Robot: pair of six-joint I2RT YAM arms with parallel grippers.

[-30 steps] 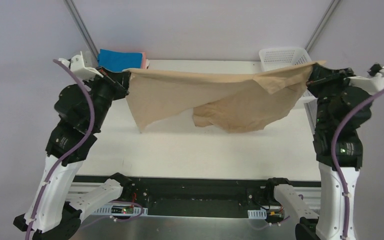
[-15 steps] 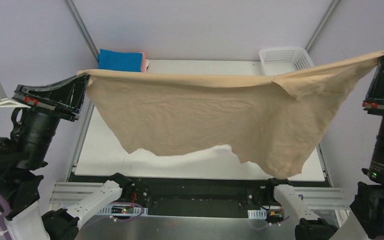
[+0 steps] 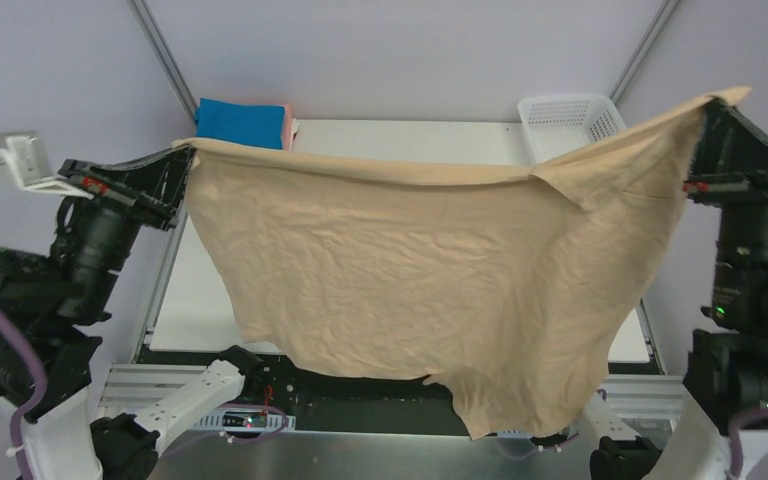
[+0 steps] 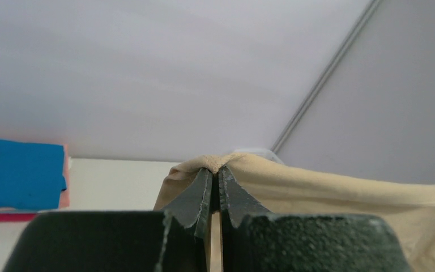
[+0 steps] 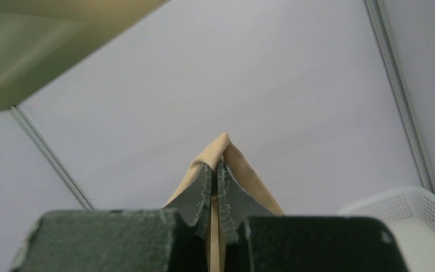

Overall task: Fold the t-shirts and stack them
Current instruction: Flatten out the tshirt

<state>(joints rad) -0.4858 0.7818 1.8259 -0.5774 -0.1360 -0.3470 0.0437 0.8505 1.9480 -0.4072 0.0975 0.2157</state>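
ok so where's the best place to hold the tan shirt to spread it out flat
Probably by the two ends of its top edge, one from each side, as the left jaws and right jaws pinch it now. Held so, the tan shirt hangs as one open sheet from that stretched edge, with its lower hem free.

Pale lilac walls point(image 3: 390, 50) are enclosing a white bench point(image 3: 410, 132). Two grey metal struts point(image 3: 160, 45) are slanting up the rear corners.
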